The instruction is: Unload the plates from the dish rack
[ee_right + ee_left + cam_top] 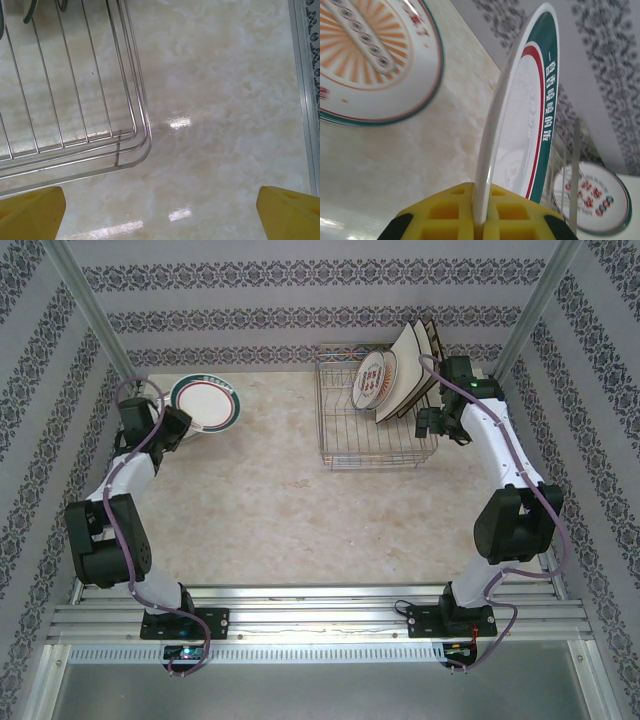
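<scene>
A round white plate with a green and red rim (520, 100) stands on edge between the yellow fingers of my left gripper (482, 192), which is shut on its rim. From above, that plate (205, 403) hangs at the far left of the table by the left gripper (178, 428). Another round plate with an orange sunburst (370, 60) lies flat on the table beside it. The dish rack (375, 445) at the far right holds round plates (370, 378) and square cream plates (415, 365). My right gripper (435, 425) is open beside the rack's right side, above bare table (160, 215).
The rack's rounded wire corner (135, 147) lies ahead of the gap between the right gripper's fingers. A metal rail (305, 100) runs along the table's right edge. Patterned walls close in the back and both sides. The rack's wires (575, 175) show far beyond the held plate.
</scene>
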### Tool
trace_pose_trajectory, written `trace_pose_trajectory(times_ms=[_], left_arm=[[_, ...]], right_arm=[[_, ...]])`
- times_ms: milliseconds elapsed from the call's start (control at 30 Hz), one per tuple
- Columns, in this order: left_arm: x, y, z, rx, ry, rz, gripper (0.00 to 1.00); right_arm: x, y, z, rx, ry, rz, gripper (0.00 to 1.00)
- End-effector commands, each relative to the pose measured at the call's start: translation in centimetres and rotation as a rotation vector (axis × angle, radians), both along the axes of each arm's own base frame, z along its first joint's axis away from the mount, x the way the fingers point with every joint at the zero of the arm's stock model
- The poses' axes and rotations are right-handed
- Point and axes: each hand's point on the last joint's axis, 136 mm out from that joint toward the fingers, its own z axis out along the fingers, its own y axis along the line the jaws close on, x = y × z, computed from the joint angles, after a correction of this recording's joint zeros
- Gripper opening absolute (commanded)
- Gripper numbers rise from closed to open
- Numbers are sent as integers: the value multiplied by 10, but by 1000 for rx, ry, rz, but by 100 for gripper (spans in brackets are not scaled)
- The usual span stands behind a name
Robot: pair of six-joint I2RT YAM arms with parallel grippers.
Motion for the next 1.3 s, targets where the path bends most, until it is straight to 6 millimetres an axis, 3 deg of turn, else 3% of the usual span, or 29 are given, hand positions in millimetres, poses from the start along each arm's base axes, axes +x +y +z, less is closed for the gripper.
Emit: trace_pose_trajectory(times_ms=[0,200,433,633,1267], left_arm=[[5,38,26,-15,-116,129,0],[15,61,9,-124,-152,150,0],[26,77,-6,-122,-144,184,0],[33,84,-16,-128,-136,209,0],[46,101,-39,-84,-76,254,0]], right_arm=[[-6,-2,-2,-13,29,24,98],[-6,1,-5,-1,30,34,98],[-3,8,-9,6,37,49,98],[2,23,-2,52,16,85,98],[10,38,-3,54,19,118,98]])
